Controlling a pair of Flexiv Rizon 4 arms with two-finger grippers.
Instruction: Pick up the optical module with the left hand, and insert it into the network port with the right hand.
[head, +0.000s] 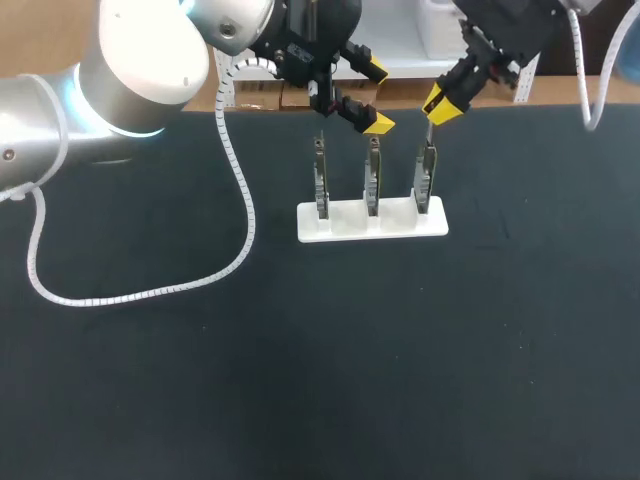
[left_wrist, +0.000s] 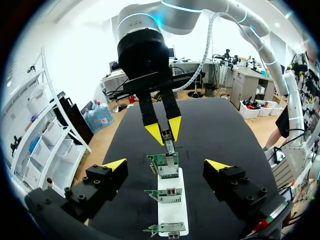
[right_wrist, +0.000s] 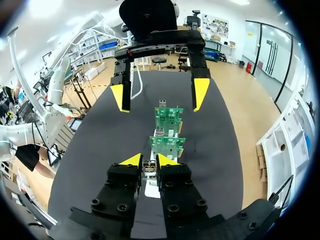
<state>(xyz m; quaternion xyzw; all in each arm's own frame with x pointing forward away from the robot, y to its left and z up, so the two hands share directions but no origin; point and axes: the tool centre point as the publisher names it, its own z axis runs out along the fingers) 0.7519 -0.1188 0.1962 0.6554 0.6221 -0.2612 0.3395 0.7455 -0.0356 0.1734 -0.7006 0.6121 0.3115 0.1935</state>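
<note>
Altogether three circuit boards (head: 372, 185), one white stand (head: 345, 224), one optical module (left_wrist: 169, 142).

Left gripper (head: 377, 97) spread wide, right gripper (head: 440, 104) pinched on optical module (left_wrist: 169, 137), both angled downward, near each other.

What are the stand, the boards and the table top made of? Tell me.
Stand: matte white, likely plastic. Boards: thin, flat and green, likely fibreglass circuit laminate. Table top: matte black with no glare, perhaps a cloth or rubber mat; cannot tell which.
</note>
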